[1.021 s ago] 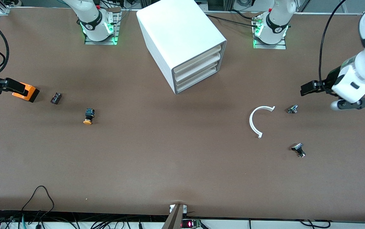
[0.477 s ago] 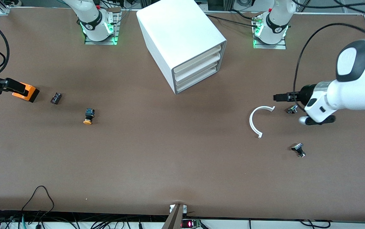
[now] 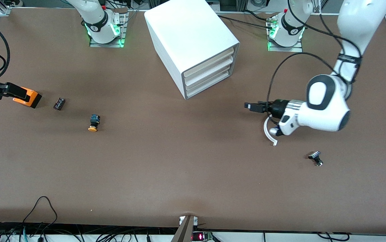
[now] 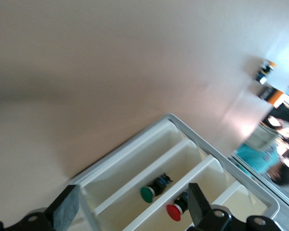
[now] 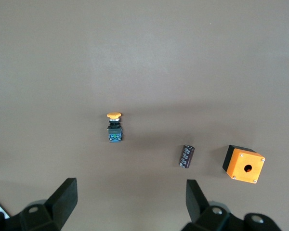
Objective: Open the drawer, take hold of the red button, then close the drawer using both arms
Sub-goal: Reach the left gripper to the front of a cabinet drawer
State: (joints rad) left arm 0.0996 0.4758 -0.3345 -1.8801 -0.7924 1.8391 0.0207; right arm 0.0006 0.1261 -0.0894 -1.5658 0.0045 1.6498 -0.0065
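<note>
The white cabinet [image 3: 193, 37] stands at the table's middle near the arms' bases, with all three cream drawer fronts shut. The lowest drawer [image 3: 209, 84] sits just above the table. In the left wrist view the red button [image 4: 175, 211] shows inside the cabinet's stack [image 4: 135, 159], one level from a green-capped button [image 4: 148, 194]; I cannot tell which drawer holds it. My left gripper [image 3: 248, 105] [image 4: 131, 195] is open and empty, over the table, pointed at the drawer fronts and apart from them. My right gripper [image 3: 11, 90] [image 5: 130, 188] is open and empty, over the right arm's end.
An orange-yellow-capped button [image 3: 93, 123] [image 5: 114, 127], a small dark cylinder [image 3: 59, 103] [image 5: 187, 156] and an orange box [image 3: 29, 97] [image 5: 244, 164] lie toward the right arm's end. A white curved strip [image 3: 266, 129] lies partly under the left arm. A small metal part [image 3: 315, 158] lies nearer the camera.
The left arm has swung in from the table's left-arm end toward the cabinet, passing over a small metal part and the white strip. The right arm has not moved.
</note>
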